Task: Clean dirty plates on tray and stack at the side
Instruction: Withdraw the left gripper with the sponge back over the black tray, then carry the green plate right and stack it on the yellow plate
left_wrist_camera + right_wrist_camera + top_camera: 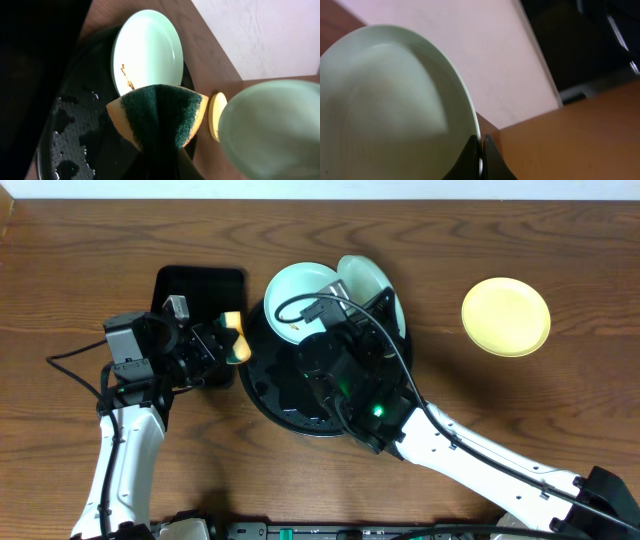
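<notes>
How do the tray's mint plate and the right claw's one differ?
The round pale-mint plastic plate on the black round tray lies face up with a brown streak; the mint plate in the right claw is held up, tilted on edge, pinched at its rim, no streak visible. Same colour, shape, size.

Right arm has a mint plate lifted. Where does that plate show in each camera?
Overhead: lifted mint plate tilted above the black tray at its far side, right of the other mint plate, partly under the right arm.
Left wrist: that plate blurred, lower right.
Right wrist: it fills the left; right gripper pinches its rim.
Shared landmark: table far edge against the pale wall.
</notes>
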{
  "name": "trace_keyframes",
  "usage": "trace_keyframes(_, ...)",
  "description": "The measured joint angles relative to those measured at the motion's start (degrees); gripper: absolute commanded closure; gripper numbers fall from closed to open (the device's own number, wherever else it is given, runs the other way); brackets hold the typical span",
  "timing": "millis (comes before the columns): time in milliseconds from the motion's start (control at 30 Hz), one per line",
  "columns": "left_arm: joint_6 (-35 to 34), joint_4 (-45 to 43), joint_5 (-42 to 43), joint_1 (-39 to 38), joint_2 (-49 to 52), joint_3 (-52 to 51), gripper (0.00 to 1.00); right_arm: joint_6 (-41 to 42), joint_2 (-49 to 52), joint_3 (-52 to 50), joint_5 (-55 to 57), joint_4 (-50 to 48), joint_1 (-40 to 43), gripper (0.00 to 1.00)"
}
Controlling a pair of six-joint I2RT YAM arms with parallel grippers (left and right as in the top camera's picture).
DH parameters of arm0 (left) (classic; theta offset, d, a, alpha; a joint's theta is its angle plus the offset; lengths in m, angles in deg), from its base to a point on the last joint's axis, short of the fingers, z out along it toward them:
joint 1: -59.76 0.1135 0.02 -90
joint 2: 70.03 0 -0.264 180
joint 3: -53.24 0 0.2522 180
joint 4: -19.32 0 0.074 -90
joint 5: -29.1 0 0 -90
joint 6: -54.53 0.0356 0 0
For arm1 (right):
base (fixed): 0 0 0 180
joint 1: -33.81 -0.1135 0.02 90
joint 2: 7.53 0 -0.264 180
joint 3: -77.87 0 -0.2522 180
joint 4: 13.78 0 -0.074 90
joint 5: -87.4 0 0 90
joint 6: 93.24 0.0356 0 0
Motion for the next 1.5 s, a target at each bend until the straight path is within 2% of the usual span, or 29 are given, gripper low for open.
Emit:
trace_keyframes(233,-0.2,1.1,4.7,0.0,0.0,0.0,0.92,0.4,0.0,0.0,3.2,-4.6,0.0,0.99)
trace_keyframes(467,-0.4,1.9,9.6,0.0,0.0,0.0,0.92,1.1,0.0,0.0,3.4,-5.0,0.0,0.99)
trace_keyframes(700,-1.1,1.9,11.4,-1.2,0.0,0.0,0.92,5.6,0.0,0.0,3.4,-8.5,1.1,0.99)
trace_keyframes(800,-1.1,1.9,11.6,-3.3,0.0,0.0,0.93,6.3,-0.7,0.0,1.0,-9.2,1.6,0.99)
trace_keyframes(900,-1.0,1.9,11.4,-4.9,0.0,0.0,0.92,7.6,-2.5,0.0,-3.1,-5.7,3.0,0.99)
trace_keyframes(1033,-1.1,1.9,11.1,-5.3,0.0,0.0,0.93,13.4,-7.8,0.0,-12.1,7.6,7.9,0.99)
trace_keyframes(1167,-1.1,1.9,10.8,-5.3,0.0,0.0,0.92,22.5,-14.5,0.0,-31.5,20.2,17.8,0.99)
trace_keyframes(1333,-1.1,2.0,10.3,-5.3,0.0,0.0,0.93,29.1,-16.7,0.0,-60.6,24.3,33.8,0.99)
trace_keyframes(1500,-1.1,1.9,10.3,-5.3,0.0,0.0,0.93,30.7,-16.4,0.0,-77.6,25.2,42.6,0.99)
